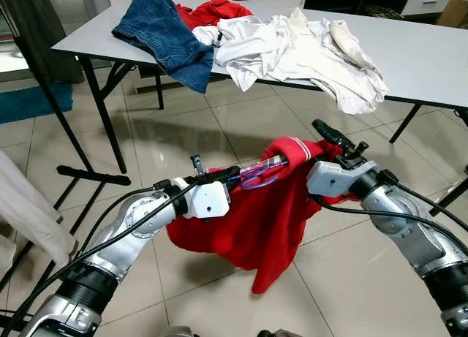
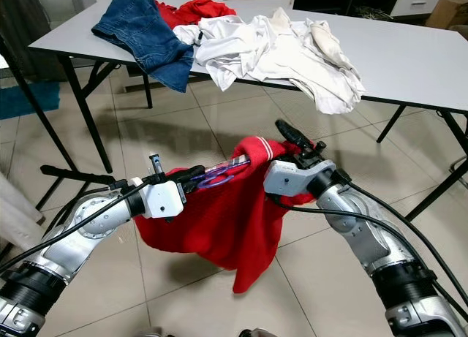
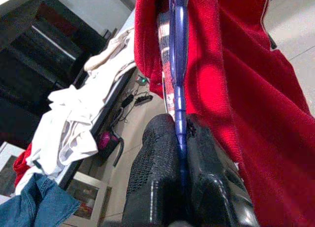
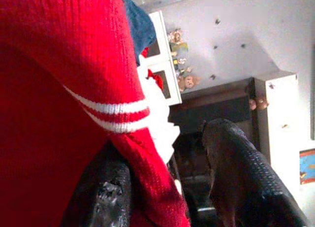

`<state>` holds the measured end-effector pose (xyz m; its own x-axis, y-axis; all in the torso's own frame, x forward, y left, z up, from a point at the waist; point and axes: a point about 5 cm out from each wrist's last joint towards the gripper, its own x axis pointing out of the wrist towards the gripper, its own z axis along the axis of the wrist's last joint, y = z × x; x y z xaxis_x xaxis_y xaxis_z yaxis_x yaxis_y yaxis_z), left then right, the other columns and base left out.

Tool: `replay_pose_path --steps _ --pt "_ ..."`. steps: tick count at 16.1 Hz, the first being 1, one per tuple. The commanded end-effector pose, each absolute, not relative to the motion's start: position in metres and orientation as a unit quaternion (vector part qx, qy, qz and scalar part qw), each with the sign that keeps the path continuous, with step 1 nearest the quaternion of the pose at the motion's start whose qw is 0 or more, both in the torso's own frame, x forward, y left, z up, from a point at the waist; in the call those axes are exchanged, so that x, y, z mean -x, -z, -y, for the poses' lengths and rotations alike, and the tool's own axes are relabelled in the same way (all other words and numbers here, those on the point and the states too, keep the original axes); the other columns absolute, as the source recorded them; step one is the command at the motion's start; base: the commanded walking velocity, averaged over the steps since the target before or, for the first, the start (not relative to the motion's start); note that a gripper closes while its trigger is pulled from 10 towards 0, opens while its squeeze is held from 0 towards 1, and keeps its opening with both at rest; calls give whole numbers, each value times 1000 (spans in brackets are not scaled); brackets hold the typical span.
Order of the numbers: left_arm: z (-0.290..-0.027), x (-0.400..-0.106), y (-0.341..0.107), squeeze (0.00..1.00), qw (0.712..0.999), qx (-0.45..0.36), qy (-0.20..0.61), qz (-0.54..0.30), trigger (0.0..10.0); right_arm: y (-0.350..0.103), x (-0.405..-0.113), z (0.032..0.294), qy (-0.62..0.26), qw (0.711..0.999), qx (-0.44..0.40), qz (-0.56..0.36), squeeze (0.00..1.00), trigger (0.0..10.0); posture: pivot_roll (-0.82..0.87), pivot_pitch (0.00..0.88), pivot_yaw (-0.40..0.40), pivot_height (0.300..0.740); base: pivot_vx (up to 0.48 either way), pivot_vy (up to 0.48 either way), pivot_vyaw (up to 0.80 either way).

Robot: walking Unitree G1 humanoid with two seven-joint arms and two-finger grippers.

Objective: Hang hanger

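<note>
Left arm (image 1: pixel 110 256) nearest, low in the head views; its left gripper (image 3: pixel 178 153) has both fingers (image 3: pixel 152 182) pressed tight on the thin blue hanger (image 3: pixel 178 64). Hanger held in mid-air over the tiled floor (image 1: pixel 219 125), short of the table (image 1: pixel 431 59), with a red sweater (image 1: pixel 256 227) draped over it and sagging below.

Right gripper (image 1: pixel 333 141) at the sweater's far shoulder, on the table side. Its fingers (image 4: pixel 246 178) stand apart, one under the striped cuff (image 4: pixel 113 109), cloth only lying across it, not pinched.

On the table: jeans (image 1: pixel 164 37), white garments (image 1: pixel 292 48), another red item (image 1: pixel 212 12).

Risks, as judged:
- Sweater hangs heavier on one side; tilting the hanger could let it slide off to the floor.
- Grip on a narrow bar may twist under that load.
- Loose cuff could snag the right fingers when they withdraw.
- No rail in view near the sweater; a dark stand (image 1: pixel 44 96) beside the table's left end may be it, cannot tell.
</note>
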<state>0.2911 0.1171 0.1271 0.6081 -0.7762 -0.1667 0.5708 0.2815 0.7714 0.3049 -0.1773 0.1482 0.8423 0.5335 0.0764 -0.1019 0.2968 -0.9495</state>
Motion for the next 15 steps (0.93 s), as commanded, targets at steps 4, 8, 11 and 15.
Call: replay_pose_path --steps 4,8,11,15 --pt "-110 -290 -122 0 798 -409 430 110 0 -128 -283 156 -336 738 548 202 0 10000 215 31 -23 740 0 0 0" --pt "-105 -290 -123 0 814 -375 429 114 0 -119 -285 154 -363 719 565 177 0 10000 215 29 -25 740 0 0 0" --pt "-107 -292 -122 0 822 -367 422 110 0 -132 -298 157 -324 782 507 161 0 10000 217 26 -25 740 0 0 0" --pt "-110 -298 -122 0 838 -367 389 109 0 -130 -294 163 -321 829 439 129 0 10000 212 24 -23 740 0 0 0"
